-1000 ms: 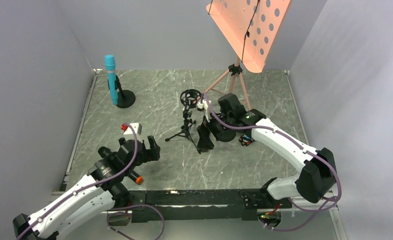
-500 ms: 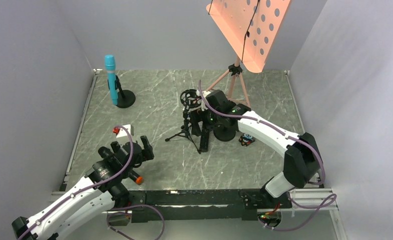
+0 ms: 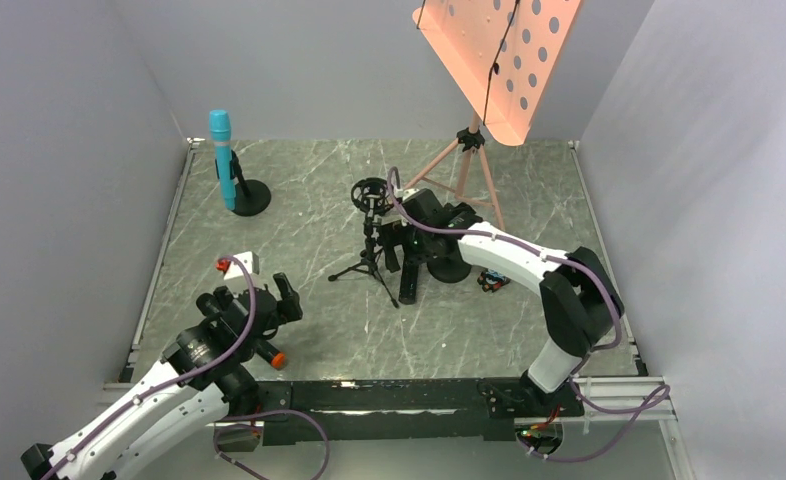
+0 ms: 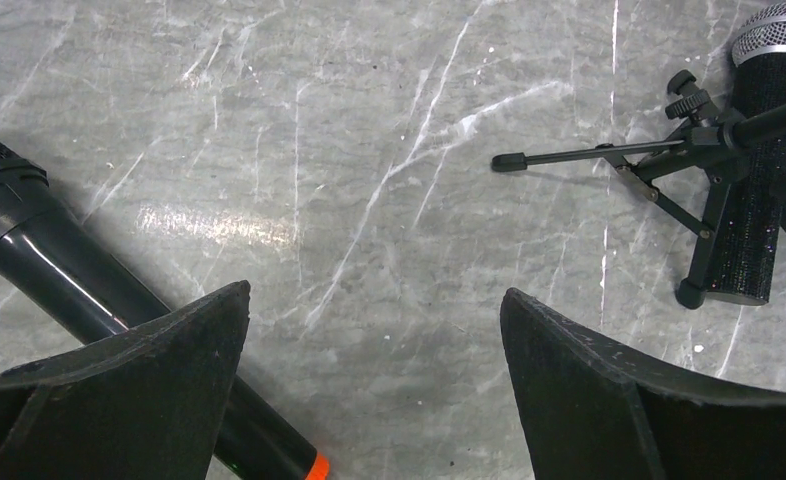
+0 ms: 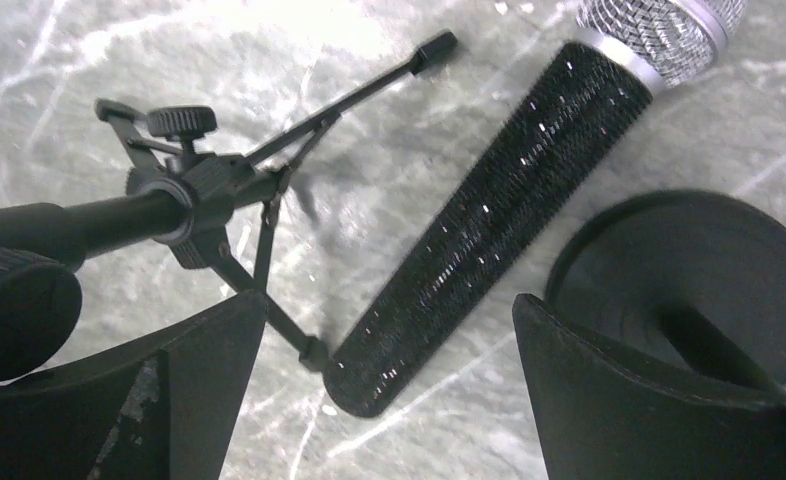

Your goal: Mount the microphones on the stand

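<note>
One grey marbled table [image 3: 319, 205] carries all items. Pink music stand [image 3: 499, 60] rises on its tripod beyond the right gripper [image 5: 389, 300], at the far edge. Right gripper: fingers spread wide, nothing clamped, low over the table. Left gripper [image 4: 374, 295]: fingers likewise apart, holding nothing. Black tripod mic stand [image 5: 209, 190] is just left of the right gripper, upright, with an empty ring mount [image 3: 371, 193] on top. Black round stand base [image 5: 689, 270] lies just right of the same gripper. Glitter-black microphone with silver mesh head [image 5: 489, 220] lies flat on the table; its butt end sits under the gap between the right fingers, near a tripod foot. Black microphone with orange end [image 4: 59, 265] lies flat, passing under the left gripper's left finger. Teal-blue microphone [image 3: 223, 165] stands upright at a round-based stand [image 3: 252, 197], well beyond the left gripper. Small colourful toy [image 3: 491, 280] rests on the table, near the right forearm.
</note>
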`<action>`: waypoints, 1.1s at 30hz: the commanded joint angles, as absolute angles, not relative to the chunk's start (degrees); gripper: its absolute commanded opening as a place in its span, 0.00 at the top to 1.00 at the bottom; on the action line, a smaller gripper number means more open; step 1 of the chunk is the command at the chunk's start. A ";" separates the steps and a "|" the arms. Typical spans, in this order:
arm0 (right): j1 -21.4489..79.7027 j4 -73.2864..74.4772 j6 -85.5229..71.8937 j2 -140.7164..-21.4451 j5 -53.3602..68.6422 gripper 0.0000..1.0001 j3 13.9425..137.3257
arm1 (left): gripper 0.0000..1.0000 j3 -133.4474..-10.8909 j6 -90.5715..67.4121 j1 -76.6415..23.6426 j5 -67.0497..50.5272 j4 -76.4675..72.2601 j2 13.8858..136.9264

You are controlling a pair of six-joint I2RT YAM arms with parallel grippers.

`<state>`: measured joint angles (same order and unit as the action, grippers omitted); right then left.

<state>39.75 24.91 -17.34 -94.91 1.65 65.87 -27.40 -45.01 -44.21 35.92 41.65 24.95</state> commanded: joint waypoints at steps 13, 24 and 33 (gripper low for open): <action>39.63 23.77 -22.48 -96.19 -0.28 0.04 61.54 | 0.01 -28.36 -46.04 -44.39 38.73 45.17 22.21; 39.53 15.82 -23.71 -86.56 -1.47 0.00 52.29 | 0.01 -27.45 -44.55 -44.41 36.99 40.72 23.72; 39.64 23.28 -27.33 -99.74 -4.01 0.07 61.64 | 0.01 -26.88 -47.48 -44.46 35.68 42.30 22.04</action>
<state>39.79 19.64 -24.32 -96.75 -1.15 57.52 -27.22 -45.98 -44.23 36.51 42.70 23.70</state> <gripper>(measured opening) 0.956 0.993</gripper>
